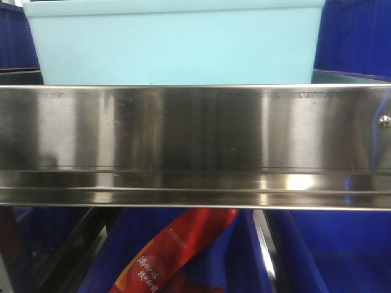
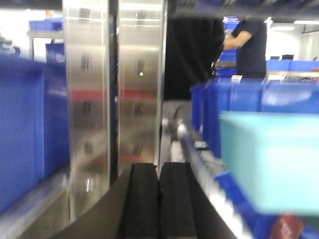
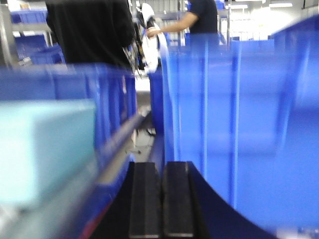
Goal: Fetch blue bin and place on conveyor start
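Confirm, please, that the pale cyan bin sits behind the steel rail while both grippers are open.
Not open: both are shut. The left gripper and right gripper show pads pressed together in the wrist views. The blue bin does sit behind the steel rail.

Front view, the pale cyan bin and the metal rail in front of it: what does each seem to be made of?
The pale cyan bin looks like moulded plastic, smooth and matte: plain even wall, thick rim, no glare. The shelf rail looks like stainless steel, probably brushed: streaky mirror-like reflections and a silver bolt near its right end.
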Controlling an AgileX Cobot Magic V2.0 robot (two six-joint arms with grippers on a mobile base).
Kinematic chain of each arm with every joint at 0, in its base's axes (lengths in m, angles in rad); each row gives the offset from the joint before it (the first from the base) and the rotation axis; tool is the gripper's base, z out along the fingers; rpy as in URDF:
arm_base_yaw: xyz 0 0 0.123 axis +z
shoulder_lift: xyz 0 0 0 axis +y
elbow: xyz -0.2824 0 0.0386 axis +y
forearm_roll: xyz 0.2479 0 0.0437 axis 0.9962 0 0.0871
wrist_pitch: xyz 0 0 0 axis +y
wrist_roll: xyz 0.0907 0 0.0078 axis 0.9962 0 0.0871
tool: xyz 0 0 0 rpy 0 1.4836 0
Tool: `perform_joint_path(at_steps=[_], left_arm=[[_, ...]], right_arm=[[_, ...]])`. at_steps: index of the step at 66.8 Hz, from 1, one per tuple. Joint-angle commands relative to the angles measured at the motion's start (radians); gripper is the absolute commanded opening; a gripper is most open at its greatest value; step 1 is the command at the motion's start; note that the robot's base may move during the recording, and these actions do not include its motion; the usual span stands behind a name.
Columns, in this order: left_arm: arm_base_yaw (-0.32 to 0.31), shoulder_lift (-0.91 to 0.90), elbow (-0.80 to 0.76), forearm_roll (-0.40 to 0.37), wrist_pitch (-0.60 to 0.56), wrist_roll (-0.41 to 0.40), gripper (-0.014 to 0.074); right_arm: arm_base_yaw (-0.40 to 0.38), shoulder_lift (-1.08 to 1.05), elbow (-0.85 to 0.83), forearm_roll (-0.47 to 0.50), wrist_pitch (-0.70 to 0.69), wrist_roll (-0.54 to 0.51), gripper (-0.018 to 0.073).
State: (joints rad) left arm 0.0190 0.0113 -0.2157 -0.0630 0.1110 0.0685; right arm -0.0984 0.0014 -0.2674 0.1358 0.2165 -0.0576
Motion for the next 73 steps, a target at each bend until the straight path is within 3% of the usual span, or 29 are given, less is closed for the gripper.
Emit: perform_joint_path(at_steps=[1,8,16,20,28,38,50,64,73], left_arm=[[-0.006,0.046,-0.123,0.005,0.115,0.004,-0.0010],[-0.006,0.136,-0.259,0.005,0.213,0.004,0.0177],[-0.006,0.272,-0.397,-0.014,0.247,0.004,0.0410],[-0.006,0.338,-0.437,-0.017,0.250,0.004,0.0465],[-0.053,0.424,-0.499,-0.017,0.245,0.004,0.0512],[-0.220,0.512,-0.570,0.003,0.330,0.004,0.0506],[-0.387,0.689,-0.689,-0.011,0.406,0.004,0.0506],[-0.413,0.942,-0.881,-0.044,0.504,0.004,0.0506],[-0.413,1.105,-1.035,-0.044,0.605,-0.002,0.0506]], right_arm=[[0.002,0.031,-0.145,0.010,0.119,-0.004,-0.0120],[0.002,0.115,-0.285,0.043,0.198,-0.004,0.0099],[0.002,0.236,-0.395,0.077,0.220,-0.004,0.0467],[0.002,0.279,-0.416,0.077,0.222,-0.004,0.0573],[0.002,0.359,-0.422,0.064,0.162,-0.006,0.0570],[0.009,0.458,-0.521,0.082,0.230,-0.067,0.0570],[0.130,0.602,-0.664,0.086,0.308,-0.099,0.0570],[0.301,0.882,-0.863,0.086,0.460,-0.099,0.0570],[0.340,1.075,-1.030,0.038,0.581,-0.062,0.0570]])
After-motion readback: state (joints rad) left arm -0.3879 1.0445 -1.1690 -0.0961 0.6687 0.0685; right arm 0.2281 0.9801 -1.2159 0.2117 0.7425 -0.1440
